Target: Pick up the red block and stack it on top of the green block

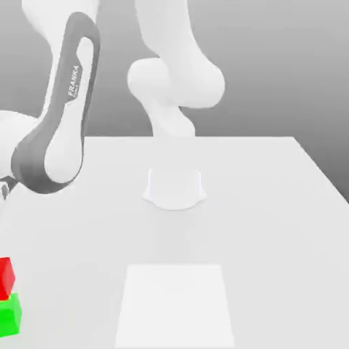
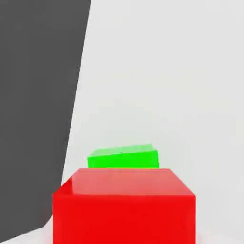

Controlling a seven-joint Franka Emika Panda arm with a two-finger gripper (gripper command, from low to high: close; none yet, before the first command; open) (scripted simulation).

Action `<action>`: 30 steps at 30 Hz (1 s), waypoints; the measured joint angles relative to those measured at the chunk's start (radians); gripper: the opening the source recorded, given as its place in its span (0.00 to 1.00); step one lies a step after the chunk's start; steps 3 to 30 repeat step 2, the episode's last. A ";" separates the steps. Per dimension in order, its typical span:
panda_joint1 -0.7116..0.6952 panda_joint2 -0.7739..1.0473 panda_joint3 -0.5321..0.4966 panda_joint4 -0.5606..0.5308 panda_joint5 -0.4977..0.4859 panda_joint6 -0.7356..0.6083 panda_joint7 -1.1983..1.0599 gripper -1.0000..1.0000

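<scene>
the red block (image 1: 6, 277) hovers just above the green block (image 1: 9, 313), the two not touching, at the near corner of the white worktop (image 1: 272, 225) on the exterior view's left. in the hand view the red block (image 2: 124, 205) lies close under the pincer, with the green block (image 2: 124, 157) showing just beyond and below it. how far the pincer is open, and whether it has hold of the red block, i cannot tell. the white arm (image 1: 58, 129) bends down above the blocks.

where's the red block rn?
Red block hovers at the exterior view's far left edge, directly above the green block, near the table's front corner.
</scene>
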 joint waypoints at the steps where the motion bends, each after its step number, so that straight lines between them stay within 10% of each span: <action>1: 0.000 0.000 0.000 0.000 0.000 0.000 0.000 1.00; 30: 0.000 0.000 0.000 0.000 0.000 0.000 0.000 1.00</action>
